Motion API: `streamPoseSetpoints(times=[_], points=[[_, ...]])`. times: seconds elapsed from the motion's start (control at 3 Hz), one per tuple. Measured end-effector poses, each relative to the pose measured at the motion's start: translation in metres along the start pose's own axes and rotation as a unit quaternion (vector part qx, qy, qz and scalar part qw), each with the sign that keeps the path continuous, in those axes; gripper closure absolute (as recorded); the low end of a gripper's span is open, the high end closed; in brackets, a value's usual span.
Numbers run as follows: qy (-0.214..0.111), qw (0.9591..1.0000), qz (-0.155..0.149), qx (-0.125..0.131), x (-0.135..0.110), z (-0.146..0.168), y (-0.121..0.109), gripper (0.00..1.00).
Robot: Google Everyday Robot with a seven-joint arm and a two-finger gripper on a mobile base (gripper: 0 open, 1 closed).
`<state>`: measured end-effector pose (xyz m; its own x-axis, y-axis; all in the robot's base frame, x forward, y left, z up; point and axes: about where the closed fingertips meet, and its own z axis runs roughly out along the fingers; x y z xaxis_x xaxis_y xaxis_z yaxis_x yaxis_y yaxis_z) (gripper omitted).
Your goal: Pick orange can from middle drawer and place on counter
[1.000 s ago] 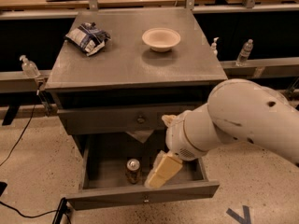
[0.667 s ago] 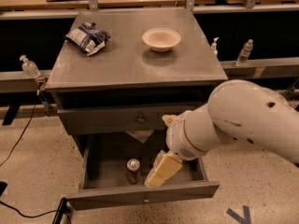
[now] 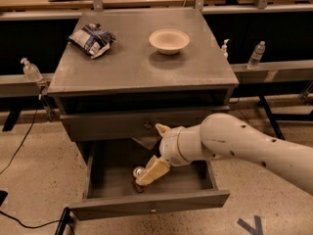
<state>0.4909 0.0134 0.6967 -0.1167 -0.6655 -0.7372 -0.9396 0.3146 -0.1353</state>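
Observation:
The orange can (image 3: 139,172) stands upright in the open middle drawer (image 3: 195,181), left of its centre; I see mostly its silver lid. My gripper (image 3: 152,171) reaches in from the right on the white arm. It sits low in the drawer, right against the can's right side and partly covering it. The counter (image 3: 142,67) is the grey cabinet top above.
A white bowl (image 3: 168,41) and a crumpled chip bag (image 3: 91,38) lie on the counter. The shut upper drawer front (image 3: 112,125) hangs just above the open drawer. Clear bottles (image 3: 256,56) (image 3: 30,70) stand on the side benches. A black cable (image 3: 19,146) runs over the floor at left.
My gripper has moved left inside the drawer, from beside the can to right against it. The can has not moved.

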Motion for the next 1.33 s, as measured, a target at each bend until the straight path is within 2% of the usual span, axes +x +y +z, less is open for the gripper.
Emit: streamPoseSetpoints(times=[0.33,0.67,1.33], points=[[-0.069,0.9968,-0.033,0.024,-0.001,0.031,-0.028,0.00],[-0.141,0.9874,-0.070,-0.010,0.030,0.061,-0.038,0.00],[-0.150,0.9859,-0.067,-0.033,0.036,0.076,-0.026,0.00]])
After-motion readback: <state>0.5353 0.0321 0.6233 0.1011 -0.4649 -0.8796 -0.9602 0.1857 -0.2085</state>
